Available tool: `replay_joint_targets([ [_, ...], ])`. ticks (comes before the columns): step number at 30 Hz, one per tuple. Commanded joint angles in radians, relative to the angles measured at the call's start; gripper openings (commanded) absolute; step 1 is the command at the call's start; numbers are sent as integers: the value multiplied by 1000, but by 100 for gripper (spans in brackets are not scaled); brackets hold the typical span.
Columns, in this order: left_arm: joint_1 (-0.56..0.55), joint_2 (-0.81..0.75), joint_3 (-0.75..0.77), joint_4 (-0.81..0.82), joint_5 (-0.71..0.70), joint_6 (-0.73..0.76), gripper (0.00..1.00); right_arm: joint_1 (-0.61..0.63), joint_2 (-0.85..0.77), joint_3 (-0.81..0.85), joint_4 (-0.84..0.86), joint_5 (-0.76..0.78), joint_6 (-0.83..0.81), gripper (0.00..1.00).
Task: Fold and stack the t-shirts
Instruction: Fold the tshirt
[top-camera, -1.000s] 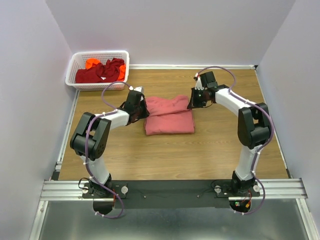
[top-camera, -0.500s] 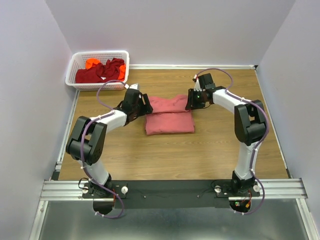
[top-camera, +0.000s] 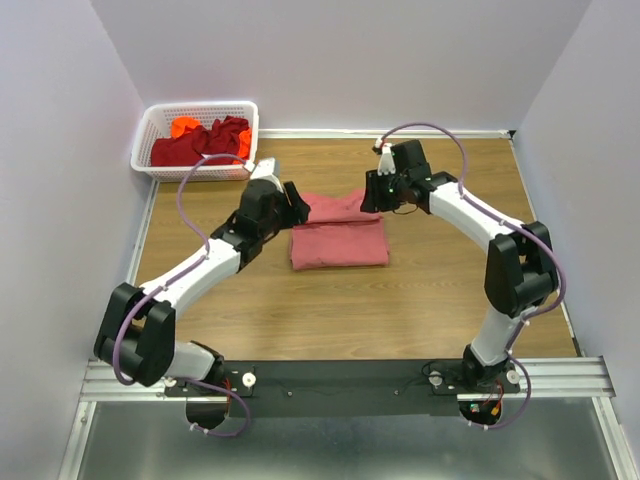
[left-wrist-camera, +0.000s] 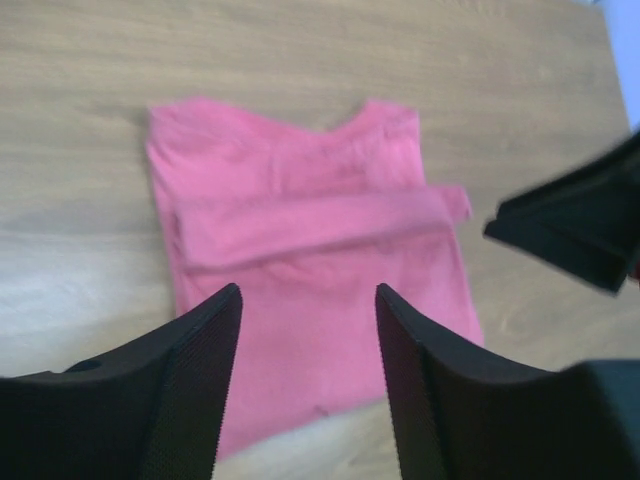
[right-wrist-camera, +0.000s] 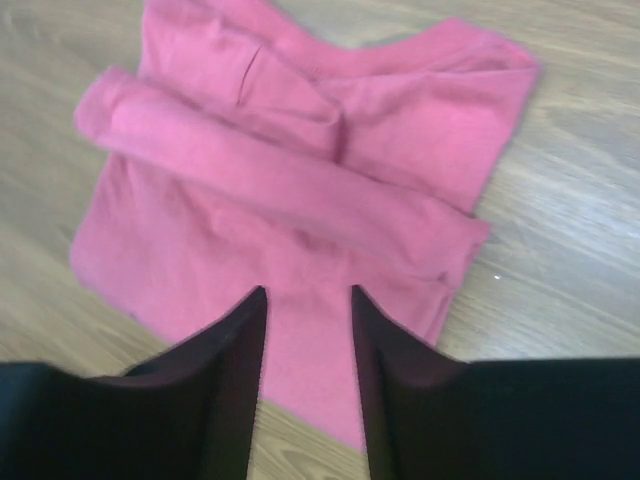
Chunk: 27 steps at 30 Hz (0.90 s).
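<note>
Salmon-pink cloth marks the middle of the wooden tabletop (top-camera: 420, 290): the pink shirt (top-camera: 338, 240) lies flat there, folded to a rough rectangle. In both wrist views its neckline edge points away from the arms, and a thick folded band runs across it from side to side.

The left fingers (top-camera: 296, 204) hang over the shirt's far left corner. They are spread wide with nothing between them, and the left wrist view shows the pink cloth through the gap, lower down. The right fingers (top-camera: 368, 199) hang over the far right edge. They stand apart with a narrower gap and also grip nothing; cloth and bare wood show between them in the right wrist view. At the right edge of the left wrist view, the right fingers show as a dark, blurred shape just past the shirt.

At the far left corner, beside the wall, stands the white basket (top-camera: 195, 172). A crumpled dark red shirt (top-camera: 205, 143) fills it, with an orange shirt (top-camera: 184, 126) showing at its far side. Both are well apart from the pink shirt.
</note>
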Motion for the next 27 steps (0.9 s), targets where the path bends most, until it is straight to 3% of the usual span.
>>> replay_joint_targets([
  [1, -69, 24, -81, -13, 4, -4, 57, 18, 41, -41, -15, -64, -29, 37],
  [3, -87, 49, -102, 4, 34, -4, 51, 20, 82, -23, -18, -99, -33, 30],
  [6, -101, 89, -107, 9, 46, 7, 43, 20, 128, 19, -41, -118, -56, 28],
  [11, -119, 148, -113, 17, 78, 28, 43, 20, 246, 147, -80, -72, -85, 28],
  [18, -119, 205, -154, 12, 89, 19, 41, 11, 404, 382, -96, 129, -105, 28],
  [22, -119, 187, -176, 7, 74, 19, 40, 2, 499, 533, -96, 178, -106, 33],
  [27, -95, 136, -106, -22, 58, 31, 43, -2, 482, 591, -97, 155, -56, 33],
])
